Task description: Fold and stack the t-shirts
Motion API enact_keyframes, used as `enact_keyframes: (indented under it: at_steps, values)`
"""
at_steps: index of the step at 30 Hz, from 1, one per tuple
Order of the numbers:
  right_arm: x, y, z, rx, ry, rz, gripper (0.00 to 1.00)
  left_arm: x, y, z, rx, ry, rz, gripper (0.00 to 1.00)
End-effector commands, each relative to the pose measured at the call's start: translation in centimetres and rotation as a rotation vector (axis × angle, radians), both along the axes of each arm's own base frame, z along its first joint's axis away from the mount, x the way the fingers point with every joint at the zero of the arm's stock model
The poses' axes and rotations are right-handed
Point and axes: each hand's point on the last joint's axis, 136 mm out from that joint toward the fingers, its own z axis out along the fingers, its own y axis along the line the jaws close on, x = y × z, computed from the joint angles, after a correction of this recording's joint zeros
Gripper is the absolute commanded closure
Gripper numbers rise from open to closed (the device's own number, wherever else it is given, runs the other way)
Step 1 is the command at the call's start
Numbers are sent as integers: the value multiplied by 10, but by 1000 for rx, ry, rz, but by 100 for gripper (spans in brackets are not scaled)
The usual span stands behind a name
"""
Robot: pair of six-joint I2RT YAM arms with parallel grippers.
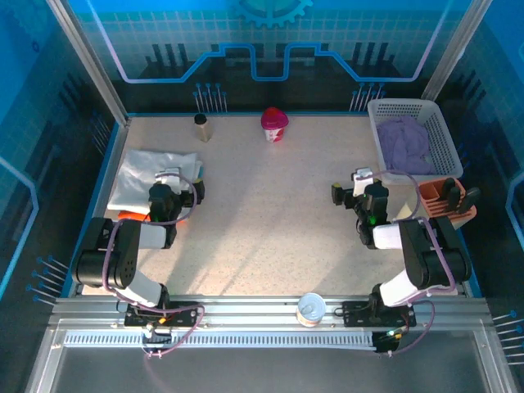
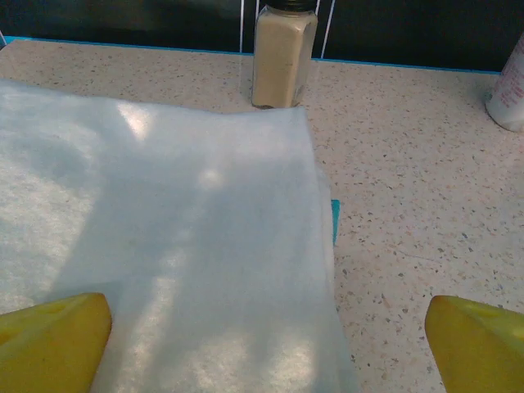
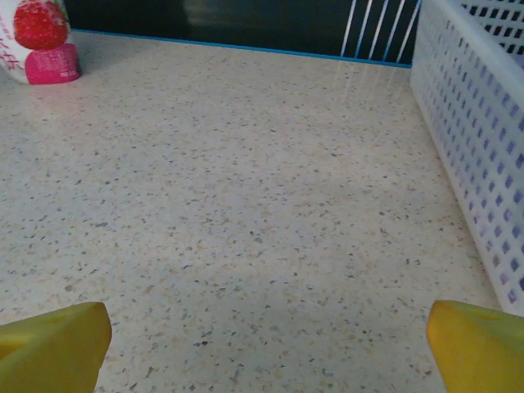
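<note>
One white t-shirt lies flat beneath the spread left pincer.

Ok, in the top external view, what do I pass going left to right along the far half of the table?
white t-shirt → spice jar → pink strawberry cup → white mesh basket, with the lavender t-shirt lying inside it.

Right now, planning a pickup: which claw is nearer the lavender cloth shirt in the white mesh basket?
Right. The right claw is beside the basket holding the lavender shirt; the left claw is far left, at a white shirt.
</note>
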Motion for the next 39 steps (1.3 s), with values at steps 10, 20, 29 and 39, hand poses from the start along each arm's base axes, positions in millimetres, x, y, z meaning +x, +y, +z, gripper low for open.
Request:
enact_keyframes:
  at_steps: [10,20,29,39]
  values:
    - [7,3,9,5,-32,25,0,4,-6,1,11,-1,-36,1]
    - [6,-3,10,17,-37,-2,0,4,-6,1,10,2,-36,1]
    - [6,4,15,-16,-34,16,0,3,-8,4,24,-8,-39,1]
    - [13,-10,55,29,156,-169,0,3,-26,37,162,46,-16,1]
